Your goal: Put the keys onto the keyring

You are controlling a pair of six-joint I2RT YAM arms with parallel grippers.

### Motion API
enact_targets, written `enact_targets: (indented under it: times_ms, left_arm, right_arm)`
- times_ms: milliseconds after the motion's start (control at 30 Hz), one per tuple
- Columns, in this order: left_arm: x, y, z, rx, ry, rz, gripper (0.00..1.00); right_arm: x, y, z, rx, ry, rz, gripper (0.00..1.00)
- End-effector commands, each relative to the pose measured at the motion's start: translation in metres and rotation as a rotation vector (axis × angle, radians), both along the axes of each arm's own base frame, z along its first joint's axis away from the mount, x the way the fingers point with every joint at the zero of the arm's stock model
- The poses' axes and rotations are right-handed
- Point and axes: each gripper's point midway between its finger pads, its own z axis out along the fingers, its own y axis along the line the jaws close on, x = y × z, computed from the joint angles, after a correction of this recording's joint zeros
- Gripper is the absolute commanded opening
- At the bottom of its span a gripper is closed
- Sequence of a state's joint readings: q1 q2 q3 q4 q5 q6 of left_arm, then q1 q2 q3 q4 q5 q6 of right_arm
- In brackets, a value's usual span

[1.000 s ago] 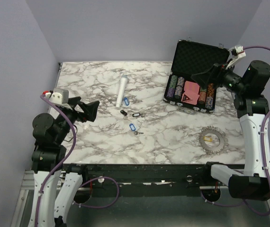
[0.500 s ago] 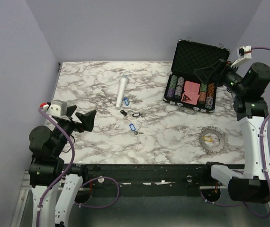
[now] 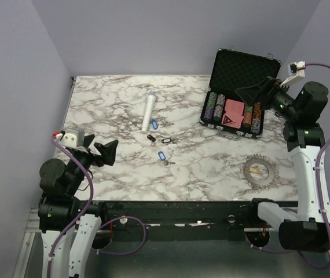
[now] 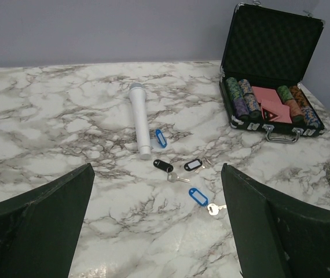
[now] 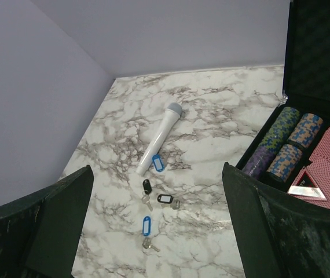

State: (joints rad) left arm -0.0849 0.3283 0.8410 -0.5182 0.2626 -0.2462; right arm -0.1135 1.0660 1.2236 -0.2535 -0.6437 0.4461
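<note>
keys [image 3: 161,143] onto keyring [image 3: 259,170]: pickup not yet begun.
left gripper [image 3: 110,152], right gripper [image 3: 248,92]: jaws apart, empty, off to the sides. keys scattered centrally; keyring well apart, right front. Next, probably: pinch one tiny key.

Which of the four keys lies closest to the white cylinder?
The blue-tagged key beside the white cylinder's near end. The other blue-tagged key lies farthest from it, past the plain black tag and the white-labelled black tag.

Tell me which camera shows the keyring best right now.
Top external: the whole keyring lies unobstructed on the table. Left wrist catches only its toothed edge, cut off at the frame's right side. Right wrist does not show it.
</note>
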Motion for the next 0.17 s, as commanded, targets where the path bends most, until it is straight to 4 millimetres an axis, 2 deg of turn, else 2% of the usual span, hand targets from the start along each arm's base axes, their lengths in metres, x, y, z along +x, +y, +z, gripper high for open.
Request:
enact_targets:
  times_ms: [0,133]
  left_arm:
    - [-0.0004,0.0039,-0.0043,0.010,0.002,0.019,0.99]
    - [0.0004,0.0028,-0.0061,0.011,0.001,0.013,0.99]
  right_arm:
    - [-0.0006,-0.0036,0.0006,0.005,-0.015,-0.026,1.00]
    - [0.0012,-0.0045,-0.0025,-0.002,-0.022,-0.027,1.00]
